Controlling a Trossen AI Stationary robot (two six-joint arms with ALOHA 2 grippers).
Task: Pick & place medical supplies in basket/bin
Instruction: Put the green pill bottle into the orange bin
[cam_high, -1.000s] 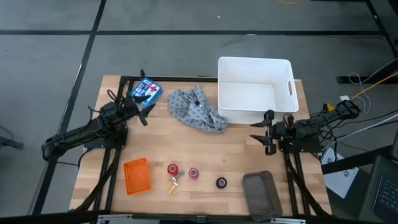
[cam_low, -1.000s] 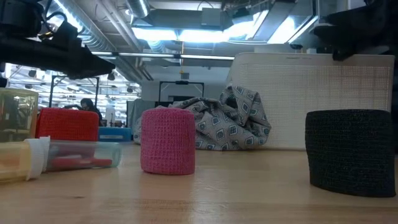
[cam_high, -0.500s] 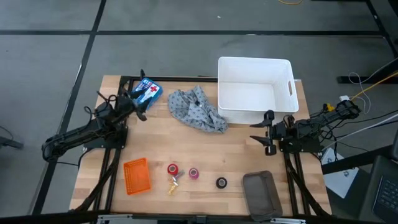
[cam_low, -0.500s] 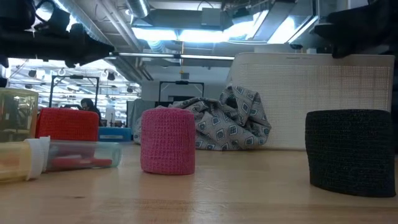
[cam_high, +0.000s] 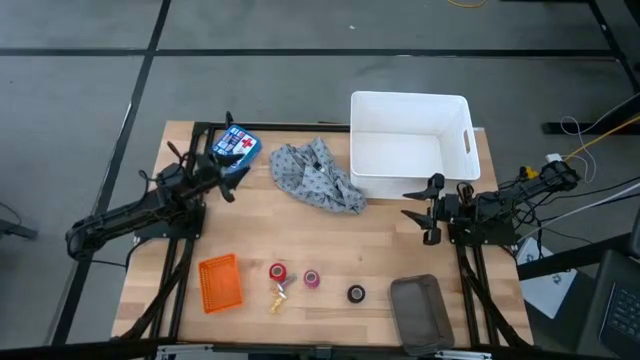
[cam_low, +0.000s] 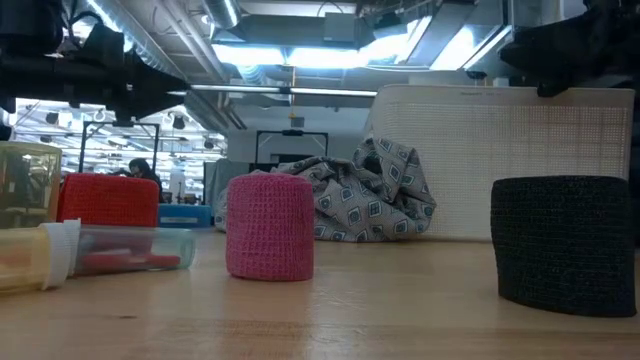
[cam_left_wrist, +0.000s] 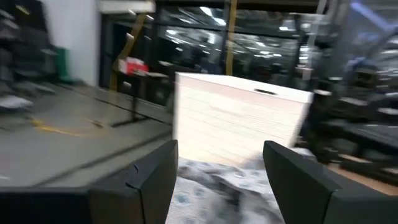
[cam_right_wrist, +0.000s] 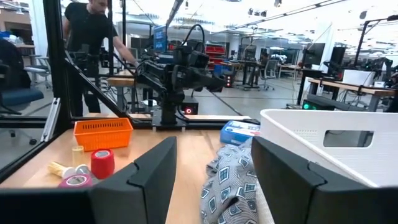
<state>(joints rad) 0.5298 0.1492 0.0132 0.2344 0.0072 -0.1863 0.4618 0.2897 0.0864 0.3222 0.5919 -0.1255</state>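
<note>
The grey patterned cloth (cam_high: 315, 177) lies crumpled on the table against the white bin's (cam_high: 410, 145) near-left corner. My left gripper (cam_high: 236, 178) is open, just left of the cloth and beside the blue box (cam_high: 236, 146). Its wrist view looks over the cloth (cam_left_wrist: 224, 183) toward the bin (cam_left_wrist: 239, 124). My right gripper (cam_high: 415, 212) is open, in front of the bin's near wall, to the right of the cloth. The red roll (cam_high: 278, 271), pink roll (cam_high: 312, 278), black roll (cam_high: 356, 293) and yellowish piece (cam_high: 279, 296) sit near the table's front edge, right of the orange basket (cam_high: 221, 282).
A grey flat tray (cam_high: 421, 312) lies at the near right corner. The blue box with a red cross sits at the far left. Bare wood stretches between the cloth and the rolls. A person (cam_right_wrist: 93, 37) stands in the room beyond the table's left side.
My left gripper turned a little and rose slightly next to the blue box. It stayed open. The cloth and the rolls have kept still.
</note>
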